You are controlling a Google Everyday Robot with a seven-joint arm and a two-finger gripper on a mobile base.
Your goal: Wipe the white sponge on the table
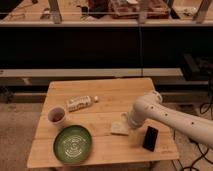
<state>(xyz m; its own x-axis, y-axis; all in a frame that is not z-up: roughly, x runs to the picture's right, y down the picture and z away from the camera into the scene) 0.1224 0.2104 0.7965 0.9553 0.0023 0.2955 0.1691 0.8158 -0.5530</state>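
Observation:
The white sponge (pixel 119 127) lies flat on the light wooden table (pixel 105 95), right of centre, between the green plate and the black phone. My white arm reaches in from the right. The gripper (pixel 129 121) is low at the sponge's right edge, still a few centimetres above it, mostly hidden behind the arm's end.
A green plate (pixel 73 144) sits front left. A cup with a dark inside (pixel 56 116) stands left of centre. A white labelled bottle (pixel 81 103) lies on its side in the middle. A black phone (pixel 150 138) lies front right, close under my arm. Dark shelving stands behind the table.

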